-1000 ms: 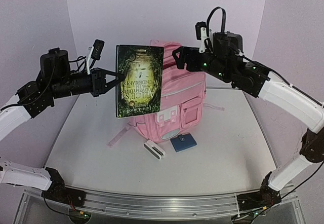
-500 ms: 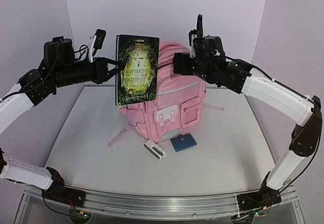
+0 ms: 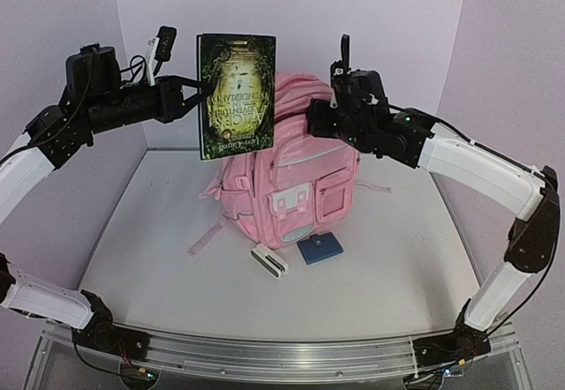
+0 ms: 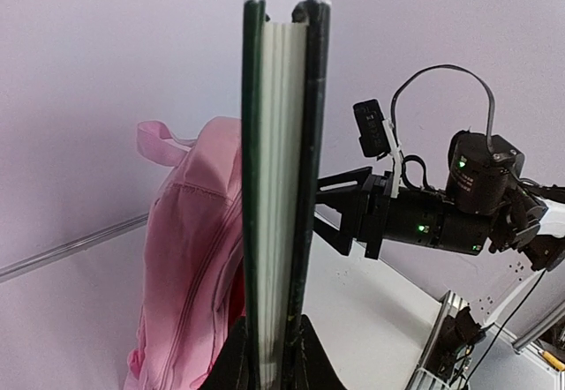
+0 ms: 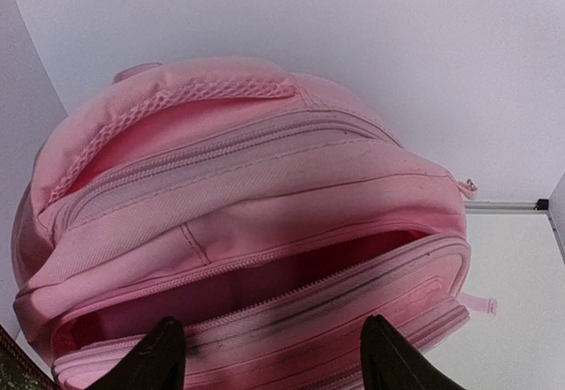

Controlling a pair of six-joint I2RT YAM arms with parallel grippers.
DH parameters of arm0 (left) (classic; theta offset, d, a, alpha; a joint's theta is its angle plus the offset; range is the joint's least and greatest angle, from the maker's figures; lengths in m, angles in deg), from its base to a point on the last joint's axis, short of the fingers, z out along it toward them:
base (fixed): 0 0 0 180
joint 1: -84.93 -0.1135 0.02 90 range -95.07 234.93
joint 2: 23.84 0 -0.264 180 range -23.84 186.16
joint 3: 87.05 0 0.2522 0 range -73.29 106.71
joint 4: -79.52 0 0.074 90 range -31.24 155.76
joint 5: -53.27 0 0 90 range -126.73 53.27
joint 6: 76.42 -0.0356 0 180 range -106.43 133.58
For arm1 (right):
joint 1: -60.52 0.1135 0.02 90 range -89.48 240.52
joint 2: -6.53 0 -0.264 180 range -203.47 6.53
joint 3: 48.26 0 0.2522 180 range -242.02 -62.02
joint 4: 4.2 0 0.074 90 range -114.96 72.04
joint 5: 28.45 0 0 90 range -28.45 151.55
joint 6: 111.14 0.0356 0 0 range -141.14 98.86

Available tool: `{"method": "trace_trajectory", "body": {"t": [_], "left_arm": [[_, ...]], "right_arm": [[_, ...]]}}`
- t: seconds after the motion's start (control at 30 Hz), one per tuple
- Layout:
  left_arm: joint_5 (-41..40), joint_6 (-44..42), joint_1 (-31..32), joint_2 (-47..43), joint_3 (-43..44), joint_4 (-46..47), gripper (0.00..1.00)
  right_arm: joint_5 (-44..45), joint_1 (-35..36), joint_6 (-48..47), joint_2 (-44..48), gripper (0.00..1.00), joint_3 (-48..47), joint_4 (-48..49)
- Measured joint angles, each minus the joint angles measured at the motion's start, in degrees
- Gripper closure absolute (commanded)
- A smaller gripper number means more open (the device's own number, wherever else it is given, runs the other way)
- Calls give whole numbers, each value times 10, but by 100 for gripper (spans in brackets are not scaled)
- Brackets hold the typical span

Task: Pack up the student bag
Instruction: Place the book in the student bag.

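Top cam: L claw (image 3: 188,101) is clenched on the edge of a hardback book (image 3: 235,94), holding it upright in the air w/ the cover toward the cam. Student bag (image 3: 291,178) stands on the table (image 3: 415,258), below and to the right of L claw. The book's lower corner overlaps the bag top in this view, can't tell if they touch. R claw (image 3: 311,118) is at the bag's top, on the far side from L claw; its tips are hidden by the wrist here. Two small items lie in front of the bag, well below both claws: a white case-like thing (image 3: 269,260) and a flat blue one (image 3: 319,249), just beside each other. Neither is packed.

L wrist cam: the book shows edge-on w/ its page block visible, pinched at the bottom between the claw tips, so the grip looks firm. The bag sits just beyond the book, R arm further out.

R wrist cam: R claw fingers (image 5: 159,355) stand apart, straddling the front lip of the main compartment (image 5: 265,288) right under the claw. Nothing pinched that I can see, so it's released. Can't tell if the tips touch fabric. Zip is open, no contents visible inside.

Status, my read: early. The bag is open and the book is in hand but not yet over the opening. Left to do: book in, then the 2 small items, prob zip up.
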Motion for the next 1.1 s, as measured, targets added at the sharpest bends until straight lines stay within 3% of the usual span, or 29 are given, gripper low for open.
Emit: {"method": "trace_trajectory", "body": {"t": [0.3, 0.47, 1.1], "left_arm": [[89, 2, -2, 48, -19, 98, 100], [110, -11, -2, 67, -17, 122, 100], [113, -26, -23, 54, 13, 104, 100]], "right_arm": [[-28, 3, 49, 51, 86, 61, 14], [-15, 2, 61, 57, 97, 76, 21], [-5, 2, 68, 60, 100, 97, -4]]}}
